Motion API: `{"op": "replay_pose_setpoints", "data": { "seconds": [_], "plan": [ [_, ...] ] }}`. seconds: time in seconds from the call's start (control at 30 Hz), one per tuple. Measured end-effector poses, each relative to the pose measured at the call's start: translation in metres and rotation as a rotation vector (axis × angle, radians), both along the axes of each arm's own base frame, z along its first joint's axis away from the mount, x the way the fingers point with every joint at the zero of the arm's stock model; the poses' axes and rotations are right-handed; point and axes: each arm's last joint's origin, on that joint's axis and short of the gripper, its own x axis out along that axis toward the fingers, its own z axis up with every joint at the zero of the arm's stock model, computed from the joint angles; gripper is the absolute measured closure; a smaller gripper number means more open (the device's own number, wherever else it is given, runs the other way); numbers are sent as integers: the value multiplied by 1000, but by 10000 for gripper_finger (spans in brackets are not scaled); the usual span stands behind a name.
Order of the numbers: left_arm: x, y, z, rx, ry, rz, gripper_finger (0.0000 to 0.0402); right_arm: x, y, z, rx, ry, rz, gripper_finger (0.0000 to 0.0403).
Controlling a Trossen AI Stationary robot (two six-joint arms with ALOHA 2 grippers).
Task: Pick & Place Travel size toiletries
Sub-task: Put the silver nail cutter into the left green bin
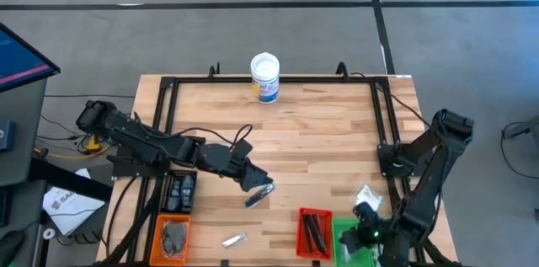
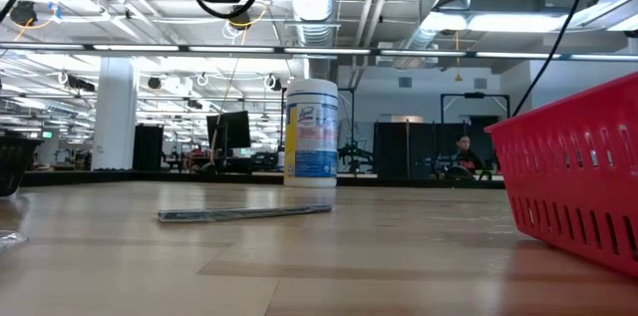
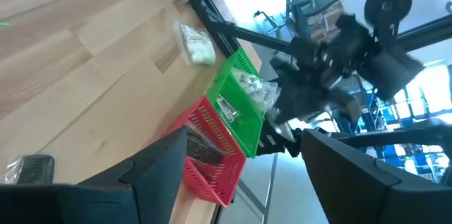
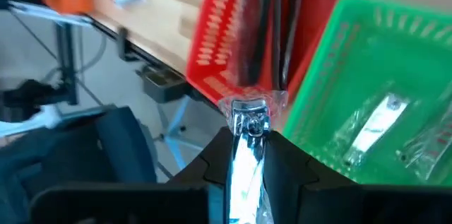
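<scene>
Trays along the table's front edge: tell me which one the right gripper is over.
The green tray, rightmost in the row; the right gripper, shut on a clear packet, hovers there, not over the red tray.

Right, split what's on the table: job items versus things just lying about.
Job: silvery packet held in right gripper; sachet by open left gripper; silvery tube; clear packet; black sticks in red tray; packets in green tray; dark discs in orange tray.
Lying about: white tub.

Red tray [image 1: 314,232], green tray [image 1: 347,235], orange tray [image 1: 173,237] — white tub [image 1: 264,77] with blue label — pale striped wooden table [image 1: 320,141]
</scene>
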Motion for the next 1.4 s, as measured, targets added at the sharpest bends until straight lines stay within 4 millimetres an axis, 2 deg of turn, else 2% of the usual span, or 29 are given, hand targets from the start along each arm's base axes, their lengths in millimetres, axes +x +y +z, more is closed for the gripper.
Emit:
{"op": "replay_pose_setpoints", "data": {
  "seconds": [0.2, 0.5, 0.8, 1.13, 1.4],
  "plan": [
    [0, 0, 1, -2, -11, 3, 128, 6, 14, -25, 22, 116, 33, 356],
    [-1, -6, 2, -7, -19, -17, 128, 10, 15, -51, 14, 354, 68, 355],
    [-4, -14, 2, 1, -27, -16, 128, 7, 2, -55, -53, 491, 49, 355],
    [-5, -17, 3, 3, -33, -17, 128, 9, -1, -56, -62, 511, 40, 355],
    [-5, -17, 3, 5, -38, -7, 128, 11, -1, -55, -41, 521, 42, 331]
  ]
}}
